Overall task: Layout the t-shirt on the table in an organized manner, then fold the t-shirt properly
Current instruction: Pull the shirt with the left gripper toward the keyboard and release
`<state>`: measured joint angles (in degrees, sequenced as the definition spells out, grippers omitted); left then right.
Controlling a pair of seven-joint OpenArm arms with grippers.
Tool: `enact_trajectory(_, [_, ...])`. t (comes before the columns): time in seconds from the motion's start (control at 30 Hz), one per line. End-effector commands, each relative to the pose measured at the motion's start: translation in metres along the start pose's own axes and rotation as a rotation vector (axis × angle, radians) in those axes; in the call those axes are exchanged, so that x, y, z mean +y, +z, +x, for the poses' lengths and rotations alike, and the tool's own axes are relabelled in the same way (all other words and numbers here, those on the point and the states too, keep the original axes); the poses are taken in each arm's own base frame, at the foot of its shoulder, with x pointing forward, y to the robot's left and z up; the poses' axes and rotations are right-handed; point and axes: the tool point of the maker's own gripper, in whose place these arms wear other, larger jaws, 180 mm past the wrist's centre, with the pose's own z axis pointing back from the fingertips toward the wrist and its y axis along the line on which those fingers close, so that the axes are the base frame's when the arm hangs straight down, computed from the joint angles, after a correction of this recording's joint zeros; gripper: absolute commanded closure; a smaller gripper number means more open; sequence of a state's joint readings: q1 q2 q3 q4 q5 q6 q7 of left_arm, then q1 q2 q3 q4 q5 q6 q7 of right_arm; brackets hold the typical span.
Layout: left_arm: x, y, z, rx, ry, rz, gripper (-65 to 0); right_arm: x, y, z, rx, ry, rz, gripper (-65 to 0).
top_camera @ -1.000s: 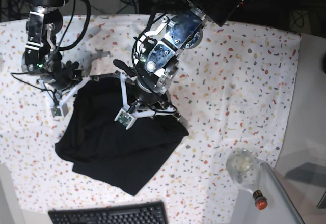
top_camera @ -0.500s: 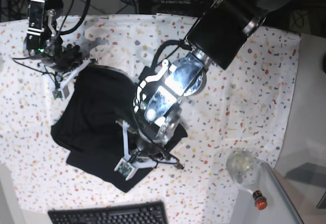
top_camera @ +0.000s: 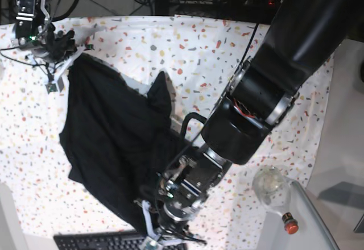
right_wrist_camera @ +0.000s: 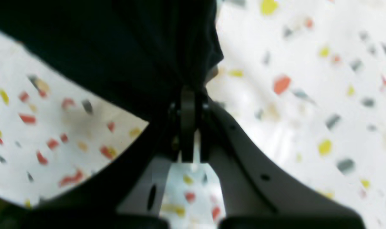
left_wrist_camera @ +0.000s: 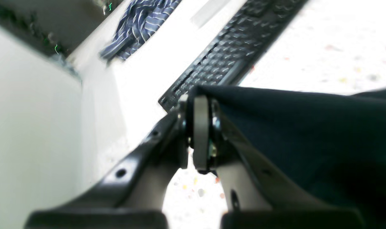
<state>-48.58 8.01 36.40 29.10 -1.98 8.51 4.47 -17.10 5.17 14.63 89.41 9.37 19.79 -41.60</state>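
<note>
The black t-shirt (top_camera: pixel 108 136) hangs stretched in a long diagonal over the speckled table (top_camera: pixel 227 45), with one pointed fold sticking up near the middle. My right gripper (top_camera: pixel 67 63) is at the far left corner, shut on the shirt's upper edge. The right wrist view shows its tips (right_wrist_camera: pixel 188 95) pinching black fabric (right_wrist_camera: pixel 132 47) above the table (right_wrist_camera: pixel 307 95). My left gripper (top_camera: pixel 151 233) is by the near edge, shut on the shirt's lower end. The left wrist view shows its tips (left_wrist_camera: pixel 200 127) clamped on dark fabric (left_wrist_camera: pixel 307 127).
A black keyboard (top_camera: pixel 96 243) lies at the near edge, right beside my left gripper; it also shows in the left wrist view (left_wrist_camera: pixel 231 54). A clear glass globe (top_camera: pixel 272 186) and a red-capped bottle (top_camera: pixel 290 224) stand at the near right. A striped blue cloth (left_wrist_camera: pixel 138 25) lies beyond the keyboard.
My left gripper has moved to the near edge, pulling the shirt's lower end with it. My right gripper has moved toward the far left corner. The shirt has gone from bunched to stretched out.
</note>
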Motion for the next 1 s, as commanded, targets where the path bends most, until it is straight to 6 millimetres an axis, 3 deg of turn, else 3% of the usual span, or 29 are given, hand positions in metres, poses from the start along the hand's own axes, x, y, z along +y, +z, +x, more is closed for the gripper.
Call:
enact_trajectory(0.0, [0.013,-0.005,0.046,-0.108,0.042,0.023,-9.4,-0.004,0.010,0.026,-0.075,0.012,-0.010,0.0])
enact_trajectory(0.13, [0.013,-0.006,0.037,-0.085,0.205,0.015,-43.4,-0.002,0.029,0.047,-0.110,0.046,-0.029,0.0])
enact_trajectory(0.23, [0.002,-0.003,0.019,-0.057,0.220,0.003,-58.9,-0.002,0.043,0.059,-0.131,0.065,-0.044,0.0])
enact_trajectory(0.43, [-0.014,0.007,-0.012,-0.018,0.248,-0.017,-60.9,-0.002,0.060,0.071,-0.146,0.092,-0.067,0.0])
enact_trajectory(0.67, [-0.068,0.059,-0.072,0.002,0.327,-0.097,-60.9,0.002,0.059,0.072,-0.149,0.093,-0.059,0.0])
enact_trajectory(0.8, [-0.085,0.071,-0.091,0.037,0.345,-0.115,-60.9,0.002,0.060,0.074,-0.154,0.094,-0.060,0.0])
enact_trajectory(0.97, [-0.089,0.071,-0.095,0.050,0.348,-0.119,-60.9,0.002,0.060,0.077,-0.160,0.094,-0.060,0.0])
